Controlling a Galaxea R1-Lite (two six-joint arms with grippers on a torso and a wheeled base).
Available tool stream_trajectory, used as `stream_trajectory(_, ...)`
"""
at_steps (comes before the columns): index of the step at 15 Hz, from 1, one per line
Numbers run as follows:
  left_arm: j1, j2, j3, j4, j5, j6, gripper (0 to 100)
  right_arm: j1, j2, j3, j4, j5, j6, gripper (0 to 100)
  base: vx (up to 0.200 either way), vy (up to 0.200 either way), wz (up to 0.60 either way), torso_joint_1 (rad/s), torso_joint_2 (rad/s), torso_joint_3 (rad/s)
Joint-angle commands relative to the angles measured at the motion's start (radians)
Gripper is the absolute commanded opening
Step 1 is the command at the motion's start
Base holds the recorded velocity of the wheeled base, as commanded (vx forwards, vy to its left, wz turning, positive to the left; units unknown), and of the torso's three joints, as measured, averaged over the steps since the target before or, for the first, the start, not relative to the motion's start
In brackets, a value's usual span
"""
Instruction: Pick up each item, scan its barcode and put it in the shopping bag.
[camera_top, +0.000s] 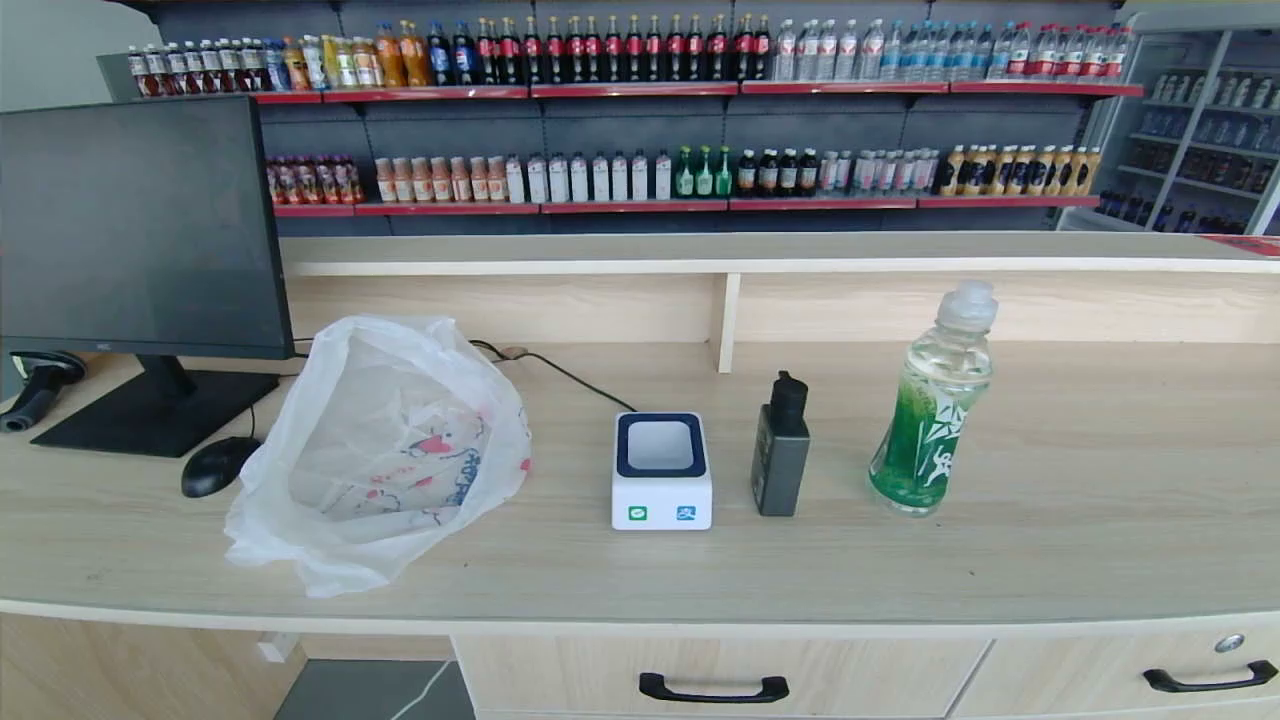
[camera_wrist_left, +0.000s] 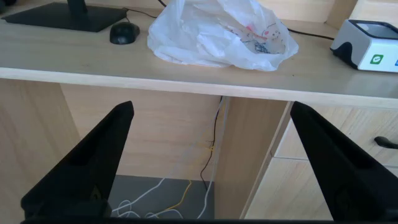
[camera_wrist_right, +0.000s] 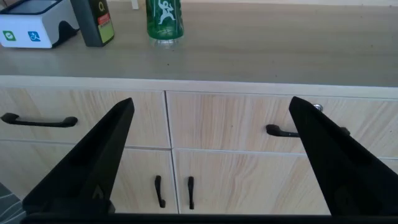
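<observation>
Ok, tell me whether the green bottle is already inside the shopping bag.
No, the green bottle stands upright on the counter beside the dark bottle, on the far side of the scanner from the shopping bag.

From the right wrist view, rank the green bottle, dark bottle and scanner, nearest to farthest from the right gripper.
1. Green bottle, most nearly ahead of the right gripper.
2. Dark bottle, next toward the robot's left.
3. Scanner, farthest left.

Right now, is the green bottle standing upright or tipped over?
Upright: the green bottle stands on its base on the counter, cap at the top, apart from the dark bottle.
</observation>
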Motion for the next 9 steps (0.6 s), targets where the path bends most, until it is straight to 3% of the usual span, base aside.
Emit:
stream_trajectory(1,0.001,0.0,0.0,0.0,0.0,0.0,100,0.0,0.001,0.0,0.0,0.001,-0.003,100,0.0,0.0,0.0,0.0,0.0,0.0)
stream_trajectory(6,0.001,0.0,0.0,0.0,0.0,0.0,100,0.0,0.001,0.0,-0.002,0.001,-0.008,100,0.0,0.0,0.0,0.0,0.0,0.0)
stream_trajectory(9,-0.001,0.0,0.0,0.0,0.0,0.0,100,0.004,0.024,-0.11,0.014,0.018,-0.008,100,0.0,0.0,0.0,0.0,0.0,0.0)
